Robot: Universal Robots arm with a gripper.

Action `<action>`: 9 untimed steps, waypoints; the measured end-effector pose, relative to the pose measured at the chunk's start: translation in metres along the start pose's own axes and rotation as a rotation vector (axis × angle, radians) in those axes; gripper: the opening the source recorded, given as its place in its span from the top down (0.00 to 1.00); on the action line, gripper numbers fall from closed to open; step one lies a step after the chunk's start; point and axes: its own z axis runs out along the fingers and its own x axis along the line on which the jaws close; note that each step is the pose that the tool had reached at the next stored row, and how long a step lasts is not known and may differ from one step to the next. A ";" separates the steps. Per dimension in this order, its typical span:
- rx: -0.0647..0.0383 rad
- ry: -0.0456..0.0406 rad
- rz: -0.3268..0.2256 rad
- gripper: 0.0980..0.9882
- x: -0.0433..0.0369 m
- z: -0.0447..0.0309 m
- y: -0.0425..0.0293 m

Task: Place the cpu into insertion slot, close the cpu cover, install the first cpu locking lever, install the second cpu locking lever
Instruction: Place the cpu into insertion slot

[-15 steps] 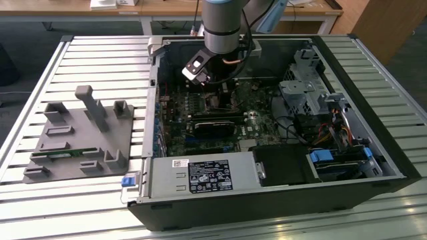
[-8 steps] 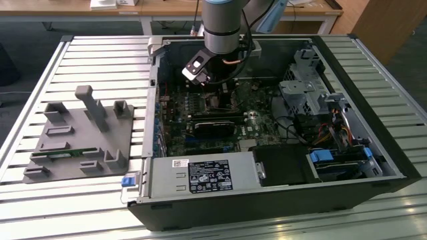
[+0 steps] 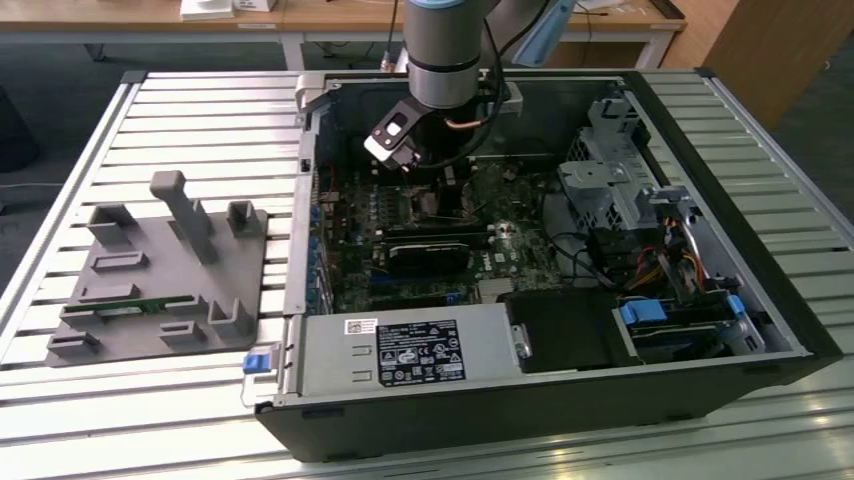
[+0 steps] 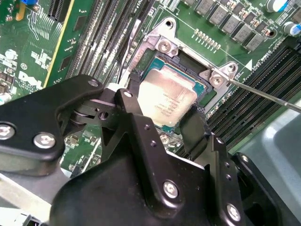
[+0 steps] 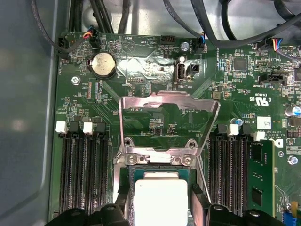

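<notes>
- Exterior view: on counter [image 3: 200,110], arm [image 3: 447,50] reaches into case [image 3: 747,300].
- Second wrist view: open hand [image 4: 164,100] straddles cpu [image 4: 163,93] at slot [image 4: 187,63]; a tilted grip could leave it askew.
- First wrist view: cover [image 5: 169,100] stands raised; falling early, it could strike hand.

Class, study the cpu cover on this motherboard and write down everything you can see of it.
The cpu cover is a thin, shiny silver metal frame with a large central cut-out, through which the green board shows. It is flipped open, tilted up from a hinge bracket held by two screws, leaving the cpu uncovered.
</notes>
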 end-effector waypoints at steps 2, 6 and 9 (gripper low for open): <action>0.000 0.0000 0.000 0.42 0.0001 0.0000 0.0000; 0.000 0.0001 0.000 0.42 0.0018 0.0000 0.0000; 0.000 0.0006 0.000 0.42 0.0023 0.0000 0.0000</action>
